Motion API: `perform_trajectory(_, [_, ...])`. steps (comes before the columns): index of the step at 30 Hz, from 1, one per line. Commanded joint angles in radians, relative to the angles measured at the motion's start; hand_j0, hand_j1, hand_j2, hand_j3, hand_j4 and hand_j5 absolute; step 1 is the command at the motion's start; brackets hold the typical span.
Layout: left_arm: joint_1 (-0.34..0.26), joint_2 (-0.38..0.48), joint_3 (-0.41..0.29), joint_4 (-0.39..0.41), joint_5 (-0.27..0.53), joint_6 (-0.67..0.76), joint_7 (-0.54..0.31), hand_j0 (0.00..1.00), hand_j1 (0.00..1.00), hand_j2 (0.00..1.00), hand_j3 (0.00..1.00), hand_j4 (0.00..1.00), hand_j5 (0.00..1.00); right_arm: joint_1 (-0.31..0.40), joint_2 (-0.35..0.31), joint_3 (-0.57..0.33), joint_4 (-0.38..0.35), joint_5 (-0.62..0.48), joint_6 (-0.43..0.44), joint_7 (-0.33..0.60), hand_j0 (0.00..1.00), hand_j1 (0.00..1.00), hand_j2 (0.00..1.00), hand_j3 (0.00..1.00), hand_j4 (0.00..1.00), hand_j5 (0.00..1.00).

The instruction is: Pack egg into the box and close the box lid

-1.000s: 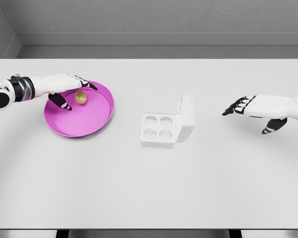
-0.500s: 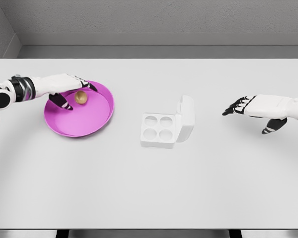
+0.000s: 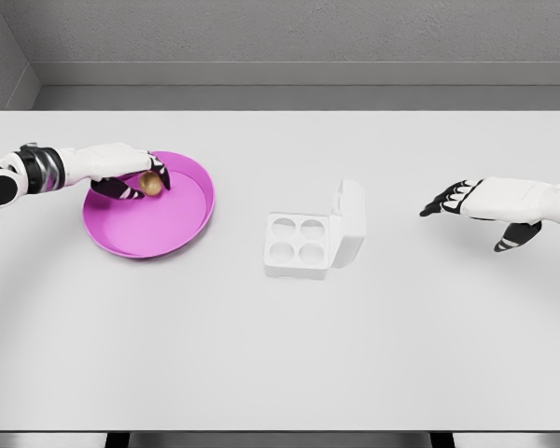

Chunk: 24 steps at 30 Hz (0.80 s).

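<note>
While unlabelled, egg [image 3: 150, 183] within left hand [image 3: 131, 169]

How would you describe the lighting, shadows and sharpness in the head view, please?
Head view: even, diffuse light with no glare; only faint soft shadows beside the egg box and inside the pink plate's rim; everything is uniformly sharp, from the left hand at the egg to the right hand; no visible distortion.

- My table [image 3: 280, 355] is white and spreads across nearly all I see.
- A pink plate [image 3: 173, 229] lies on its left part.
- A white box [image 3: 303, 245] sits near the middle, lid [image 3: 350, 222] upright on its right side.
</note>
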<state>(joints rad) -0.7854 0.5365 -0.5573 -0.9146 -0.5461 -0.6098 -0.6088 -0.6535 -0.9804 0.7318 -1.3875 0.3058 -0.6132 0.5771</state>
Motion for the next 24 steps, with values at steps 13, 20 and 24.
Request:
perform_trajectory(13, [0.003,0.000,-0.007,-0.001,-0.003,-0.001,-0.002,0.43,0.43,0.43,0.43,0.43,0.43,-0.003,-0.009,0.001,-0.005,-0.005,0.002,0.000,1.00,1.00,1.00,1.00,1.00,1.00])
perform_trajectory(20, [0.006,-0.003,-0.009,-0.007,-0.002,-0.001,-0.002,0.39,0.39,0.39,0.39,0.39,0.39,-0.005,-0.009,0.001,-0.054,-0.005,0.002,0.000,1.00,1.00,1.00,1.00,1.00,1.00])
perform_trajectory(24, [0.008,0.003,-0.009,-0.009,0.000,-0.001,-0.002,0.34,0.34,0.34,0.34,0.34,0.34,-0.003,-0.012,0.003,-0.073,-0.005,0.002,-0.002,1.00,1.00,1.00,1.00,1.00,1.00])
